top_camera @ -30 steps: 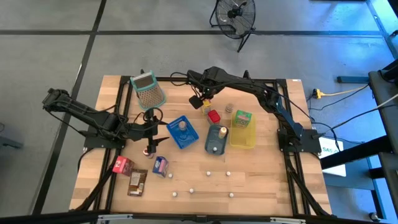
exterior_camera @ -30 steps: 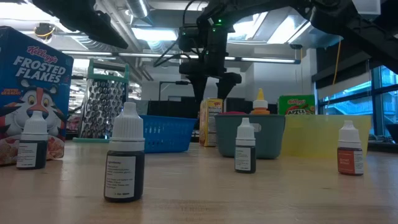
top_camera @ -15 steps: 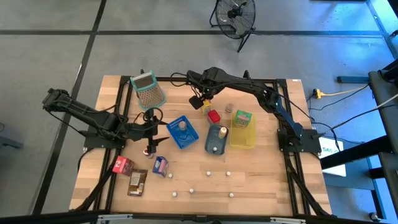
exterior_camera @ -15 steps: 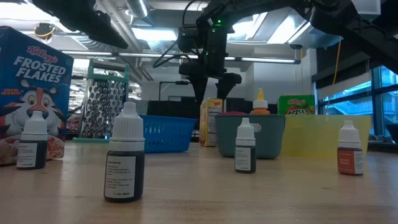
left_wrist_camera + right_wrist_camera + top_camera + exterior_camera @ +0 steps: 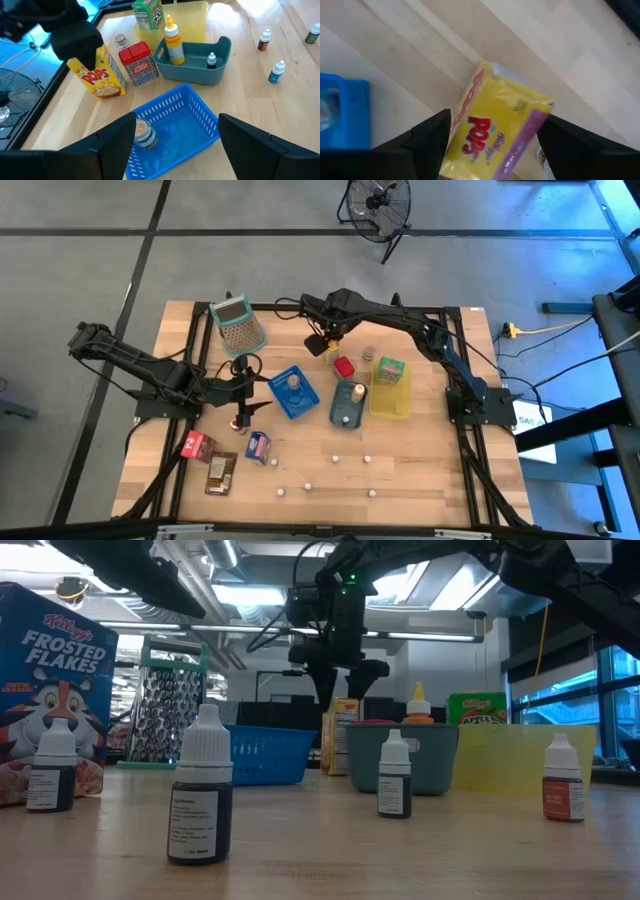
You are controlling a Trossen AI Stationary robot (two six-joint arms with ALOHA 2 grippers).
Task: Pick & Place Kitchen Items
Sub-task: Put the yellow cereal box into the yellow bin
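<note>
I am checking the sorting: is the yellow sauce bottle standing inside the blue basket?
No, the yellow sauce bottle stands in the teal tray; the blue basket holds only a small jar.

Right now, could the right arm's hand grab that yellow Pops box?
Probably yes. The right hand hangs directly over the Pops box, its fingers spread to either side of the box, and nothing lies between them. The red tin stands close by but off to one side.

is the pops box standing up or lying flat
Standing up. The left wrist view shows the pops box upright on the table beside the red tin, with the right gripper above it.
</note>
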